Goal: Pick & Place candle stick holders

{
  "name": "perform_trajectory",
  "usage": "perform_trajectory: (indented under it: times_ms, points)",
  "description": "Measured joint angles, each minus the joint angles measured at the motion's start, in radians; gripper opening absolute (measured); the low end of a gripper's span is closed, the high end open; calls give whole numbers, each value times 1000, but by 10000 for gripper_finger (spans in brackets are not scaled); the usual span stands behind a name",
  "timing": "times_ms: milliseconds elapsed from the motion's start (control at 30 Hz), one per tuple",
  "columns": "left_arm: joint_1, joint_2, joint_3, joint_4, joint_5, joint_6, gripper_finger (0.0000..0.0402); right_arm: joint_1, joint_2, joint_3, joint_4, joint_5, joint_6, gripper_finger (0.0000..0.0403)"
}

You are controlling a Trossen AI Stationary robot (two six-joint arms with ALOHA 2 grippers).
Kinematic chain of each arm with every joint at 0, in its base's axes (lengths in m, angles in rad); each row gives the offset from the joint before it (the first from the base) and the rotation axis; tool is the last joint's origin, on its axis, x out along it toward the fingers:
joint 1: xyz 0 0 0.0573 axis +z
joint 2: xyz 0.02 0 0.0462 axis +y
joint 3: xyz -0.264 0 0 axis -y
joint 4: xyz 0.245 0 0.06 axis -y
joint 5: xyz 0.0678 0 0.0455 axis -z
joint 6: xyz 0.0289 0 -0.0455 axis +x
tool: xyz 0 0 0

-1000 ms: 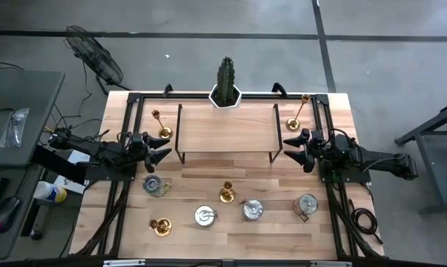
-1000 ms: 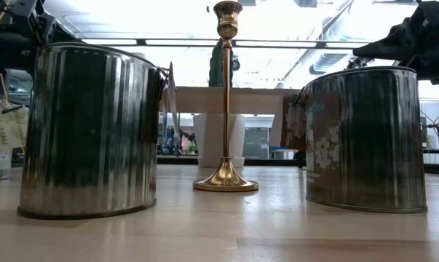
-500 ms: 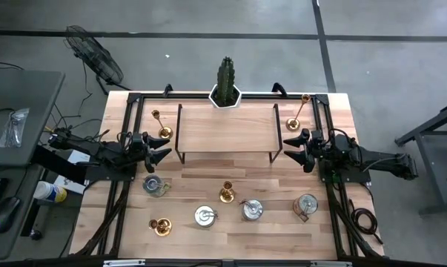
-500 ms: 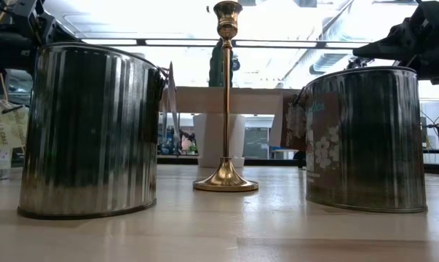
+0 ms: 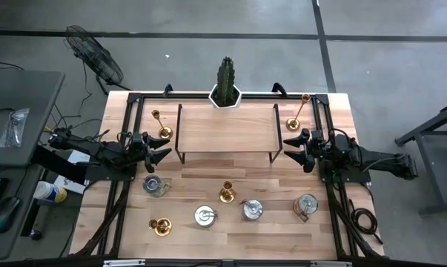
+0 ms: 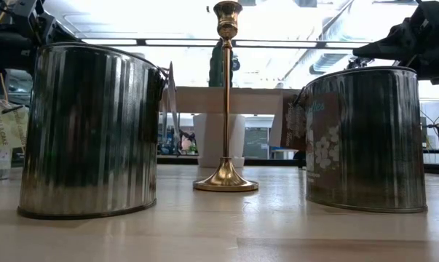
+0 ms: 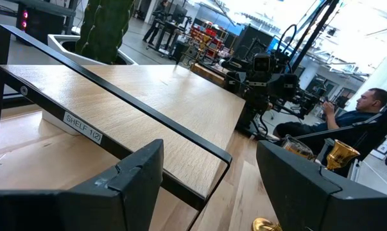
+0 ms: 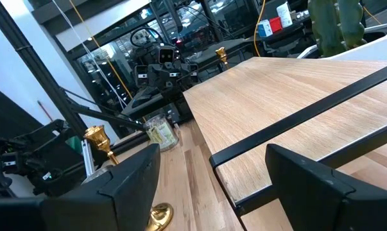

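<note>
Several gold candle stick holders stand on their round bases on the wooden table. One is at the far left (image 5: 159, 124), one at the far right (image 5: 298, 113), one in the middle (image 5: 226, 193) (image 6: 226, 102) and one at the near left (image 5: 161, 226). My left gripper (image 5: 161, 152) (image 7: 209, 186) hovers open at the left end of the shelf (image 5: 227, 131). My right gripper (image 5: 294, 149) (image 8: 212, 186) hovers open at the shelf's right end. Both point level toward each other and hold nothing. The right wrist view shows a holder (image 8: 102, 140) just beyond the fingers.
Several silver tins stand in the near half (image 5: 156, 185) (image 5: 204, 216) (image 5: 252, 209) (image 5: 306, 205); two (image 6: 92, 131) (image 6: 365, 138) flank the middle holder in the low view. A potted cactus (image 5: 225, 83) stands at the far edge. A person (image 7: 366, 109) sits beyond the table.
</note>
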Motion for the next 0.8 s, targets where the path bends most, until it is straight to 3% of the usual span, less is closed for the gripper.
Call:
perform_trajectory:
  times_ms: [600,800]
  points:
    - [0,0,0,0,0,0,245,0,0,0,0,-1,5,275]
    - [0,0,0,0,0,0,245,0,0,0,0,-23,188,275]
